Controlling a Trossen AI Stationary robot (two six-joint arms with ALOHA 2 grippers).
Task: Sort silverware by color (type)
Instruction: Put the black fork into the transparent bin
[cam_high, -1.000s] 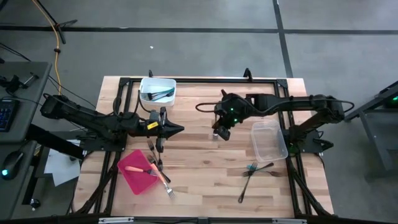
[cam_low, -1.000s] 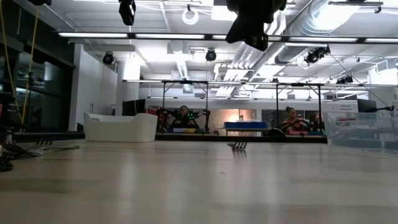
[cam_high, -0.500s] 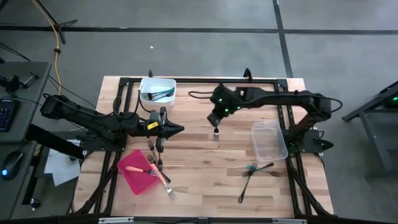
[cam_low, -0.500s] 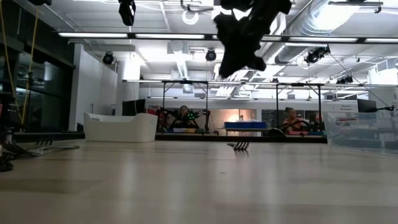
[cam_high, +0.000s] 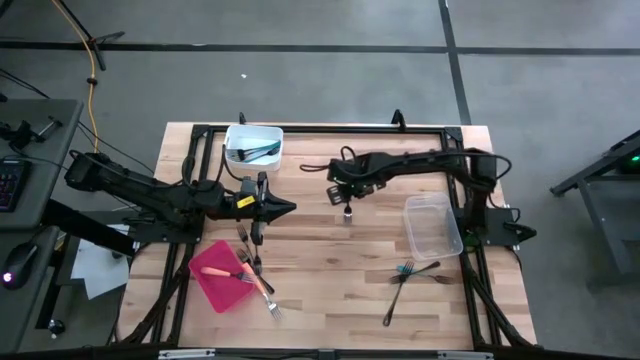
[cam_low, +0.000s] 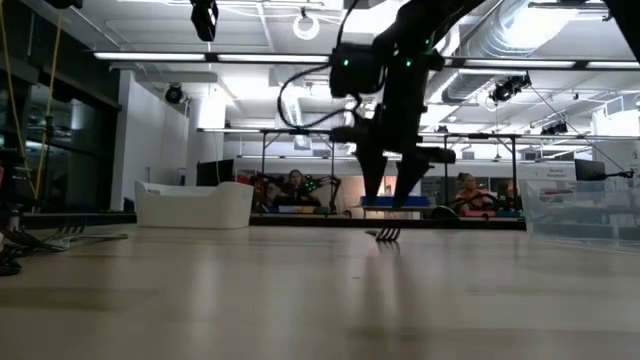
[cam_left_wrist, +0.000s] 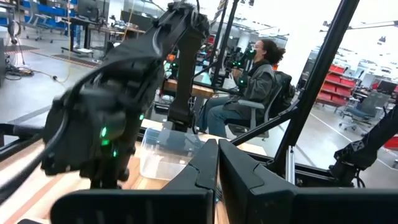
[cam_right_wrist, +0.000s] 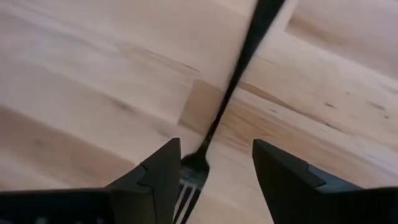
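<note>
Pale wood planks fill the right wrist view, under the right gripper (cam_right_wrist: 211, 180); its fingers (cam_right_wrist: 158, 177) stand apart with a dark fork (cam_right_wrist: 230, 93) lying loose between them, tines toward the camera, the handle's end cut off and blurred. From above, that gripper (cam_high: 345, 200) hangs over mid-table and the fork beneath is barely a speck. Left gripper (cam_high: 285, 208) has its fingers (cam_left_wrist: 205, 174) pressed together, holding nothing, pointing toward the right arm; just below it a cluster of forks (cam_high: 247, 252) lies half on the red tray (cam_high: 212, 275), colours hard to separate. White tub (cam_high: 252, 146) holds dark utensils; more forks (cam_high: 410, 275) lie below the clear tub (cam_high: 432, 226). People sit beyond the table.
</note>
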